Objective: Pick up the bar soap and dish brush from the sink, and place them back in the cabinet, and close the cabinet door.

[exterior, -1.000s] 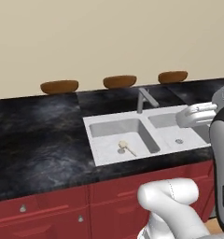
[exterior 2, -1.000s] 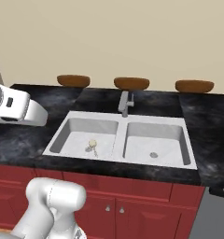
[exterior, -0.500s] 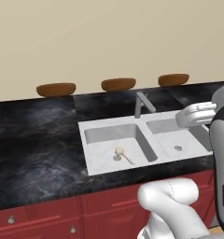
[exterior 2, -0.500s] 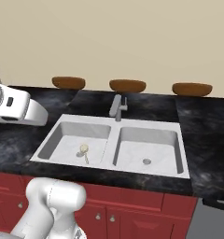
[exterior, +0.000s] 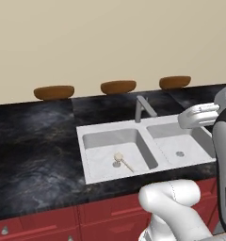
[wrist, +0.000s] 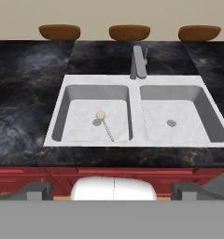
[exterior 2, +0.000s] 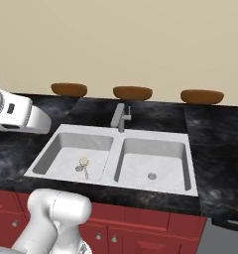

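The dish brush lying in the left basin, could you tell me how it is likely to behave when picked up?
The dish brush looks stiff: a thin straight handle on a round head. It is probably light. Pushed, it may pivot or slide on the smooth floor of the sink, since it lies flat near the drain.

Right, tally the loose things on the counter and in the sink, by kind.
Dish brush: 1, lying in the left basin of the sink.
Total: 1
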Controlling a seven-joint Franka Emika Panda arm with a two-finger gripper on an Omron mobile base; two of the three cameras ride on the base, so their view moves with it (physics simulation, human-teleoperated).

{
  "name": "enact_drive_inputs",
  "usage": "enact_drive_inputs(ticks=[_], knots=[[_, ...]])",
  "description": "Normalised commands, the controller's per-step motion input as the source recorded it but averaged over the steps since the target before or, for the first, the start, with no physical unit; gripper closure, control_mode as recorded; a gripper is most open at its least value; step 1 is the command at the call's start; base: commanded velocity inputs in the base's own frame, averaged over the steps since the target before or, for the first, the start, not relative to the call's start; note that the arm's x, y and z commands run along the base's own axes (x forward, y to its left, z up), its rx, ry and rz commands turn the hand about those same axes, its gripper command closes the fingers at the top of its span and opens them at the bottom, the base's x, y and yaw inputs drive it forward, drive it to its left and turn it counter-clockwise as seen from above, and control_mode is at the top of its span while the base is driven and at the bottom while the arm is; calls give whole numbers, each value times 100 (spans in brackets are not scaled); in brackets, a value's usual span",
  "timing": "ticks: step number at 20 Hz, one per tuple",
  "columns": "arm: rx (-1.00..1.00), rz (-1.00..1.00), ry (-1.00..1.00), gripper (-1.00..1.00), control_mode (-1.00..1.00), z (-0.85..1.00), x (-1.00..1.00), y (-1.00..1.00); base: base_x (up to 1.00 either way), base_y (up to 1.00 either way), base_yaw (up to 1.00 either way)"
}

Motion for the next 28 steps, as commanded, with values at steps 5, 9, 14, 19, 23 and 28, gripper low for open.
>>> enact_drive_inputs(ticks=[5,9,14,19,23,28], knots=[[0,0,0,-100,100,0,0,0,28,0,0],[0,0,0,-100,100,0,0,0,19,0,0],[0,0,0,-100,100,0,0,0,14,5,0],[0,0,0,-100,100,0,0,0,12,5,1],[0,0,0,-100,100,0,0,0,14,2,0],[0,0,3,-100,-100,-17,32,8,0,0,0]])
